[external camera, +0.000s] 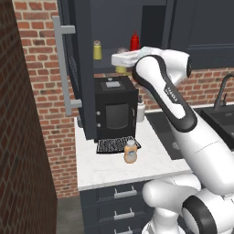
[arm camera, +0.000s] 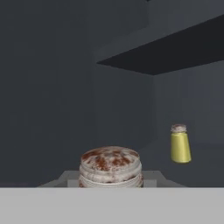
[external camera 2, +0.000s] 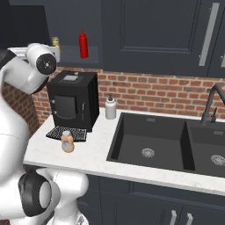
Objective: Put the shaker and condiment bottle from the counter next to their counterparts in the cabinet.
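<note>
Reaching into the dark charcoal-blue wall cabinet [external camera: 82, 59], the end effector [arm camera: 111, 181] grips the small olive-yellow grey-capped shaker [arm camera: 110, 168], near the mustard-yellow shaker [arm camera: 180, 144]. The squat peach-orange condiment bottle [external camera: 130, 152] stands on the white marbled worktop [external camera: 109, 171].

A kitchen: a white marbled stone counter [external camera 2: 94, 154] over dark drawers, a black double sink [external camera 2: 151, 143], red brick wall [external camera 2: 149, 94], dark charcoal wall cabinets [external camera 2: 149, 30] and a black coffee machine [external camera 2: 72, 101].
</note>
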